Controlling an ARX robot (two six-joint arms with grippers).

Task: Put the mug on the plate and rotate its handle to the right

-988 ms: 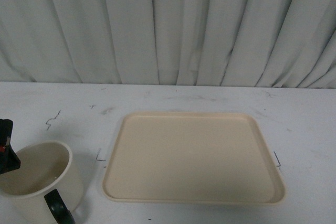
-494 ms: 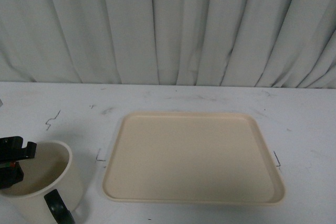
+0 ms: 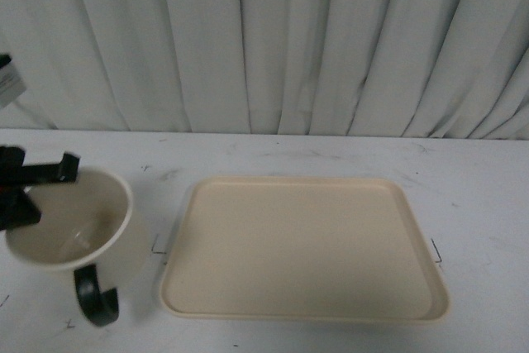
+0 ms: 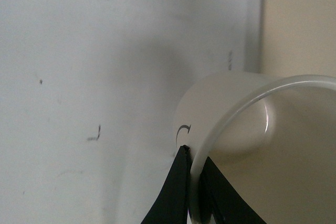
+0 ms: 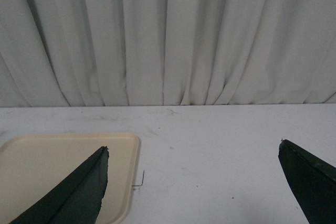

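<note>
The cream-white mug [image 3: 78,233] hangs tilted in the air at the left of the front view, its mouth turned toward the camera. Its black loop handle [image 3: 95,297] hangs at the bottom. My left gripper [image 3: 25,192] is shut on the mug's left rim, one finger inside and one outside; the left wrist view shows the rim [image 4: 231,119] pinched between the black fingers [image 4: 176,192]. The beige plate [image 3: 304,245] lies flat on the table just right of the mug. My right gripper [image 5: 191,153] is open and empty above the table, with the plate's corner [image 5: 58,166] beside one finger.
A white table [image 3: 479,196] runs back to a grey pleated curtain [image 3: 273,39]. Small dark marks [image 3: 83,188] dot the tabletop near the plate's corners. The right arm does not show in the front view.
The left gripper has lifted the mug off the table and up a little to the right. The mug has tilted and its handle has swung below it.
</note>
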